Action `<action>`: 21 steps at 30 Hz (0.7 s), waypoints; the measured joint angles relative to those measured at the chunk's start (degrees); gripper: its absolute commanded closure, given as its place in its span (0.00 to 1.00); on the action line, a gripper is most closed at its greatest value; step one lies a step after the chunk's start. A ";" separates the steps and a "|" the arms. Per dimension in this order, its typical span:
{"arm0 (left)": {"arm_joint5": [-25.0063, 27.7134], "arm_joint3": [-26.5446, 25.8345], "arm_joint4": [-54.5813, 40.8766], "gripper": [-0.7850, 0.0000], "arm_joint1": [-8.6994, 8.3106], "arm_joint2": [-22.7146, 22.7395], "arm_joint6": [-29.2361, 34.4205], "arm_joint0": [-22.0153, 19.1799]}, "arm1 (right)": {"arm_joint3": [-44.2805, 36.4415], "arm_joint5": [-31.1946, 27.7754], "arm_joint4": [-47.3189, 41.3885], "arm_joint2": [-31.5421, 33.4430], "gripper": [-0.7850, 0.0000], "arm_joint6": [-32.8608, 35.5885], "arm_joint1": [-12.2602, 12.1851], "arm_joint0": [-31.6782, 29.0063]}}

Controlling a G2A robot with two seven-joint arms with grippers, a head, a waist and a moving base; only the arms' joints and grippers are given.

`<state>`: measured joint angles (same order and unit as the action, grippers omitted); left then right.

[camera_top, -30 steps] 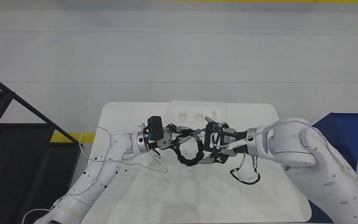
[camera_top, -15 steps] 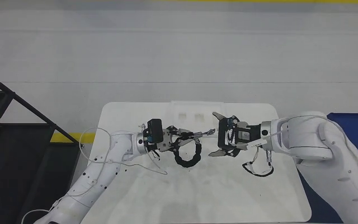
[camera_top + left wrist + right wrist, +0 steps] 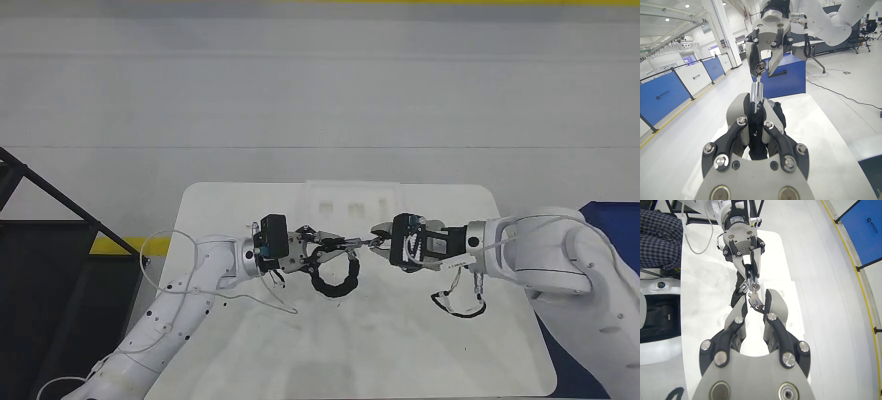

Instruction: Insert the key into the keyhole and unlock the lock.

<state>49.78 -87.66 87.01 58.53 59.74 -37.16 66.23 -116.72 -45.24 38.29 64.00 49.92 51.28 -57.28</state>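
Overhead, my left gripper (image 3: 338,243) is clamped on the lock (image 3: 335,282), whose black cable loop curves toward 6 o'clock over the white table (image 3: 400,340). The key (image 3: 374,238) sits in the chrome cylinder's end, pointing to 3 o'clock, where my right gripper (image 3: 384,243) meets it. A white tray (image 3: 350,203) lies at the table's 12 o'clock edge, with pale floor beyond. A second ago the right gripper overlapped the lock. Half a second ago it stood back with jaws spread wide, and now it has closed in on the key's head.

From the left wrist, the jaws pinch the cable and cylinder (image 3: 757,92). The key's head (image 3: 760,68) rests against one right finger (image 3: 753,60), with a gap to the other. Blue barrier panels (image 3: 664,92) carry dark lettering, and a blue cabinet (image 3: 789,79) stands behind.

From the right wrist, my jaws are narrow, bracketing the key (image 3: 754,300) just short of the keyhole face (image 3: 754,287). Another lettered blue panel (image 3: 863,228) stands on the hall floor.
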 measured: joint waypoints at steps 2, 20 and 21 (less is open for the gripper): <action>0.01 -0.11 0.08 1.00 -0.01 0.00 -0.05 0.07 | -0.23 0.40 -0.19 -0.06 1.00 -0.24 -0.07 -0.38; -3.43 -2.19 3.55 1.00 -0.23 0.41 -1.85 0.97 | 1.95 16.23 -20.97 -1.14 1.00 2.56 0.01 -1.50; -4.02 -2.54 4.17 1.00 -0.26 0.45 -2.32 1.15 | 1.99 17.73 -21.94 -1.02 1.00 2.78 0.01 -1.61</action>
<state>45.76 -90.20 91.19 58.27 60.19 -39.48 67.38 -114.73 -27.52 16.35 62.98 52.70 51.29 -58.89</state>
